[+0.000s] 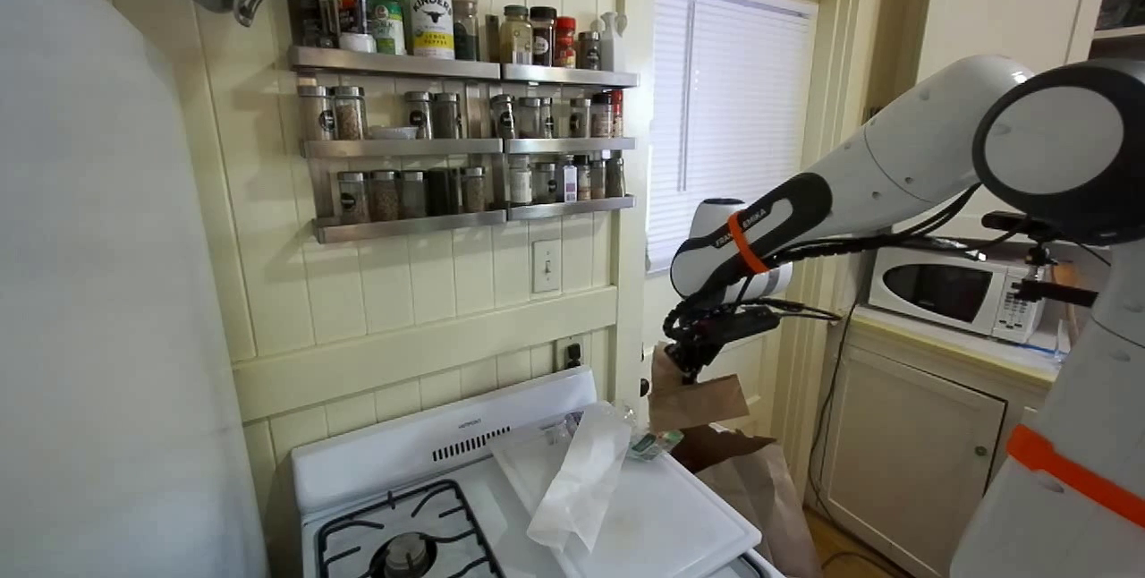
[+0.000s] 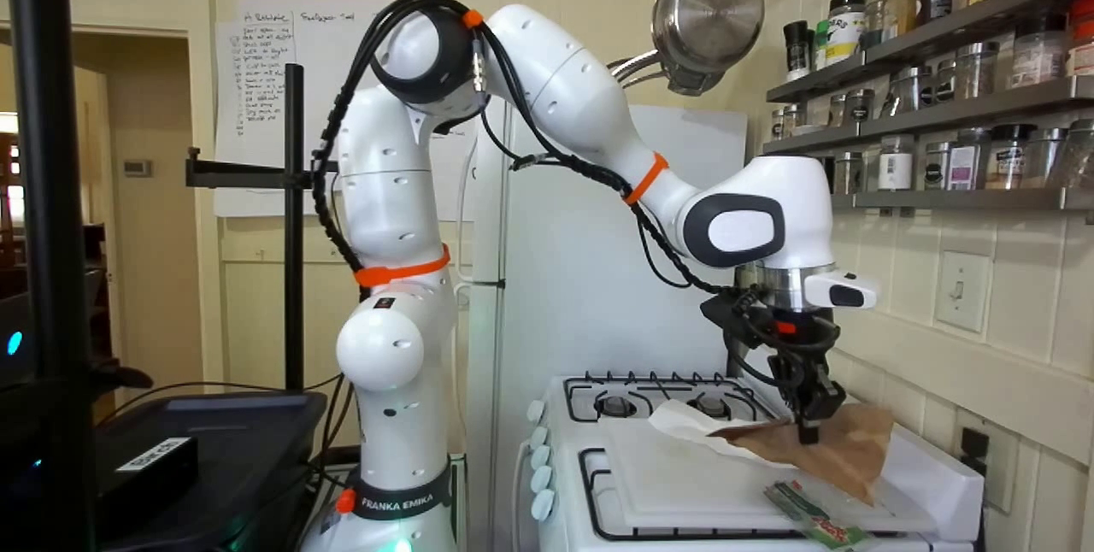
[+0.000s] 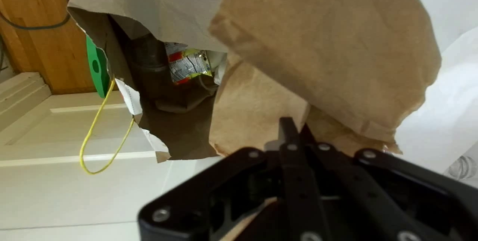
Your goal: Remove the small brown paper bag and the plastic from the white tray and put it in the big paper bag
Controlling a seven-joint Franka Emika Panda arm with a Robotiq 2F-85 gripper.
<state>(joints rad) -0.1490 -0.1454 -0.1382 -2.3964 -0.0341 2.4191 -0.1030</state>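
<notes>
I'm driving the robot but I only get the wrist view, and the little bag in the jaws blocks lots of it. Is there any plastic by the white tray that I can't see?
Observer: Yes! In both exterior views, a wrapper with green print lies at the edge of the tray.

Operator: Ooh, I'll get that one next! Is there stuff up high that I could bonk?

Observer: Maybe, so lift gently. In both exterior views, shelves of jars run along the wall above the back of the stove.
</notes>
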